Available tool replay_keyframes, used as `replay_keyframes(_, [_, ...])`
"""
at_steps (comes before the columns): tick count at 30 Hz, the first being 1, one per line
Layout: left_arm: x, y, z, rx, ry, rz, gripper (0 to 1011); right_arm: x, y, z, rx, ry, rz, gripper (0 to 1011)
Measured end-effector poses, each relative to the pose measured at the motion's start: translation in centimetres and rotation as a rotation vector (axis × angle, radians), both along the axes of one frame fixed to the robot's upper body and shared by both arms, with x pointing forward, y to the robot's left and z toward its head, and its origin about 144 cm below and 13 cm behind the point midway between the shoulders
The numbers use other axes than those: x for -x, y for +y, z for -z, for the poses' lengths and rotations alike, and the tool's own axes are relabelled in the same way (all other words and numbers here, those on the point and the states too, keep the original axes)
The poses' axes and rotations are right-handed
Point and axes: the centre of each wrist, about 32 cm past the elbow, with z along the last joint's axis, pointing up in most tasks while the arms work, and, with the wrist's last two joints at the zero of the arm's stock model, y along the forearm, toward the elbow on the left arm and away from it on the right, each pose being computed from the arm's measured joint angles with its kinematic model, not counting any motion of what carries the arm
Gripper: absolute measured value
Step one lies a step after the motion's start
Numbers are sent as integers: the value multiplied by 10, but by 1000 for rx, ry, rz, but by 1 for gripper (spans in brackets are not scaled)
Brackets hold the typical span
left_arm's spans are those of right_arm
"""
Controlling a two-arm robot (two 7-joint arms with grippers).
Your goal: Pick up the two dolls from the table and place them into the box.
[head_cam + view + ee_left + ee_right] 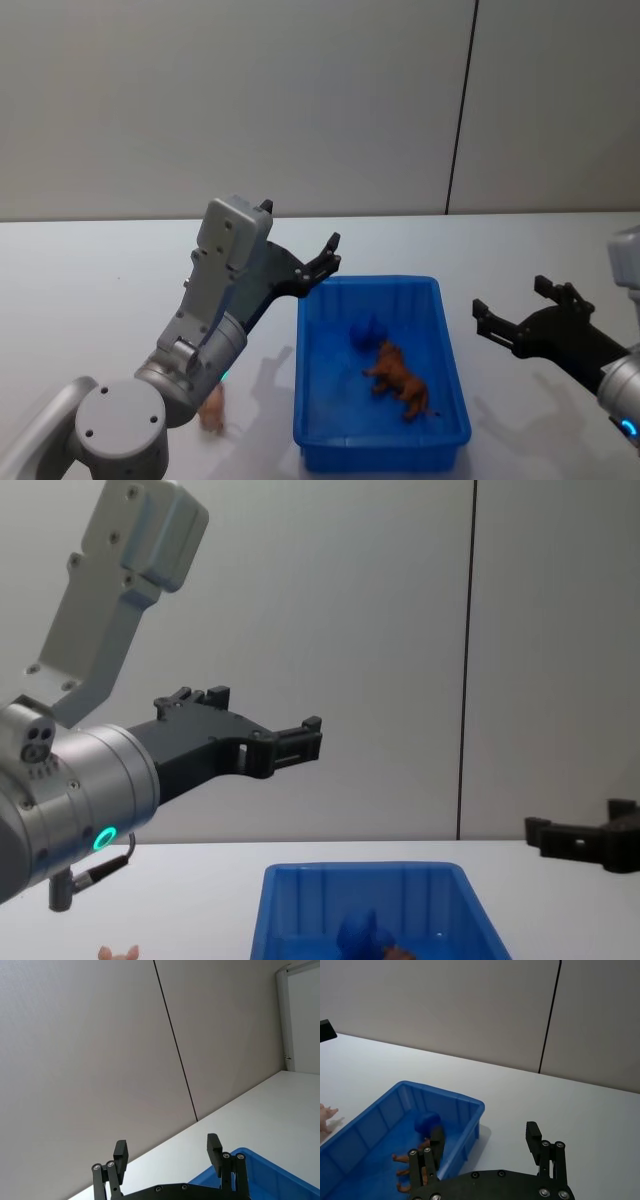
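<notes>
Above the box's point(380, 442) far-left corner my left hand point(167, 1146) is hovering wide open, empty. The blue doll point(365, 335) and brown doll point(402, 378) are lying inside, so two look done. A pink doll point(212, 408) is sitting left on the tabletop point(100, 280), and my right hand point(485, 1132) is idling open and empty, right of the box.

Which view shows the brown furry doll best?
The head view: the brown furry doll lies whole in the blue bin. The right wrist view hides part; the chest view cuts most off.
</notes>
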Motion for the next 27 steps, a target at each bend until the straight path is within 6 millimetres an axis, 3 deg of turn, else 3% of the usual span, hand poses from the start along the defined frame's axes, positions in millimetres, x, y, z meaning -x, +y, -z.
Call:
replay_keyframes(13, [8, 4, -1, -40, 7, -40, 1001, 4, -10, 0, 16, 0, 20, 1001])
replay_keyframes(27, [42, 19, 10, -51, 101, -152, 1001, 6, -14, 0, 23, 0, 28, 1001])
